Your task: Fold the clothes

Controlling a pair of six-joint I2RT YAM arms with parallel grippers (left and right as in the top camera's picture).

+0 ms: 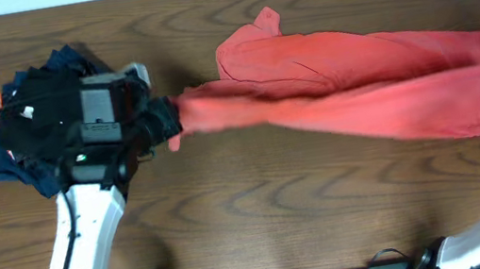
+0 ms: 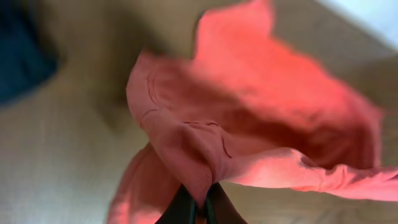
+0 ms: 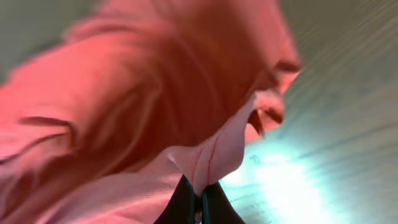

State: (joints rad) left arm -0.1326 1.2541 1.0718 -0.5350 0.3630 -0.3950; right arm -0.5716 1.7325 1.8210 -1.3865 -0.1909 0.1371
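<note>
The coral-red T-shirt [image 1: 357,88] is stretched sideways across the middle and right of the wooden table [image 1: 253,218], drawn into a long band between the two arms. The left gripper [image 1: 169,121] is clamped on the shirt's left end, where the cloth is gathered into a narrow rope. Its wrist view shows the dark fingertips [image 2: 183,210] pinching a fold of red fabric, the rest fanning away from them. The right gripper [image 3: 200,208] is closed on another fold of the same shirt, caught tightly between its two dark fingers. From overhead that end sits at the far right edge of the frame, where the cloth is broadest. One sleeve [image 1: 266,21] pokes out from the band's upper edge. Whether the fabric's middle touches the wood or hangs just above it cannot be told. At the table's left lies a heap of dark clothing — a black shirt [image 1: 38,122] with a small white mark on top of navy-blue garments [image 1: 2,168] — partly covered by the left arm.
</note>
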